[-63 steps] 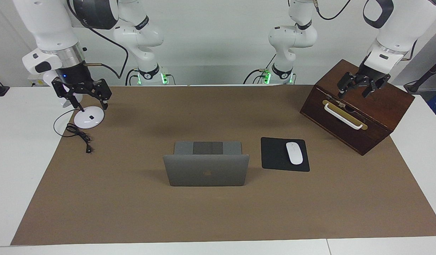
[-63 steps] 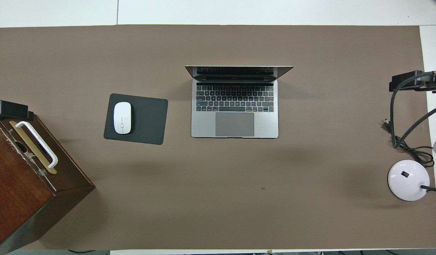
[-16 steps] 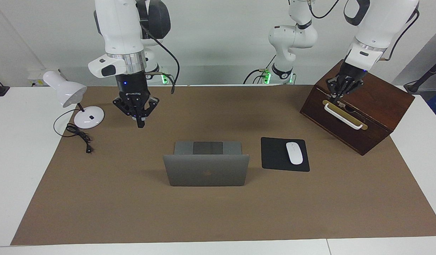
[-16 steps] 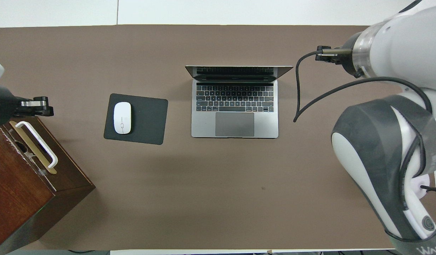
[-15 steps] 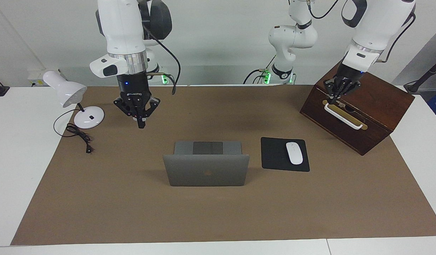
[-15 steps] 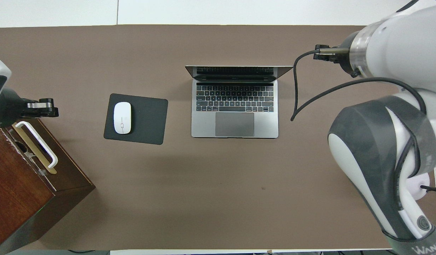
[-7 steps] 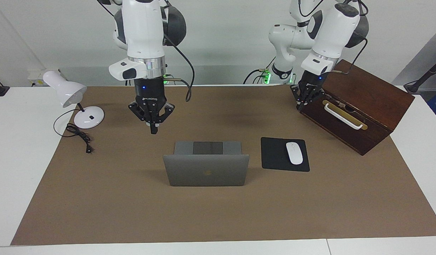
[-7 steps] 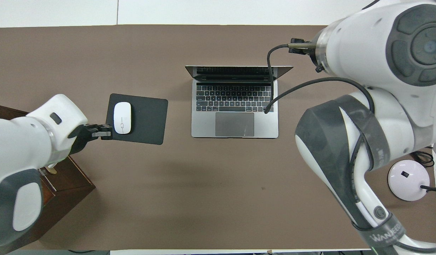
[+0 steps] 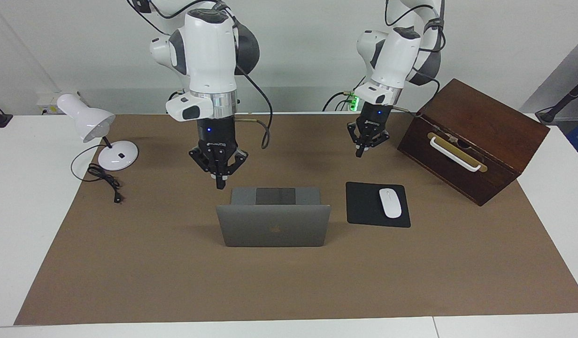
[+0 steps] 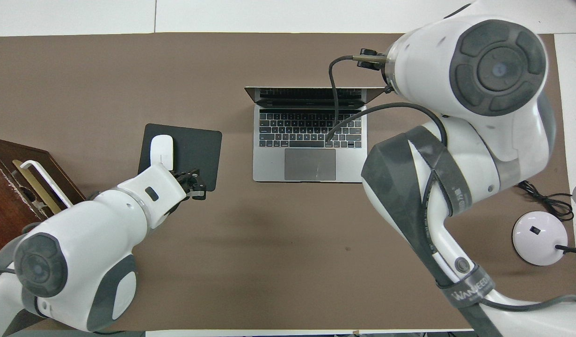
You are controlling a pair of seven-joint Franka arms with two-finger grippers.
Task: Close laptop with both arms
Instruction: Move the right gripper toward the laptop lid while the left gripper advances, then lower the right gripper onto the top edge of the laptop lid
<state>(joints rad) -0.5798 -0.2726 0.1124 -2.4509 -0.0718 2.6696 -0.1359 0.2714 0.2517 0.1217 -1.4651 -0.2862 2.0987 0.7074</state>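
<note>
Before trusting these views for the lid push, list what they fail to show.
- Right end effector: overhead view, hidden under the right arm.
- Laptop screen: facing view shows only the lid's back; overhead, too foreshortened.
- Box: overhead view, cut by the edge, partly covered by the left arm.
- Lamp head: overhead view, cut by the edge.

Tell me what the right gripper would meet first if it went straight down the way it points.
Probably the brown mat beside the open laptop, near its lid-side corner; the shut right gripper hangs close, so depth is uncertain.
</note>
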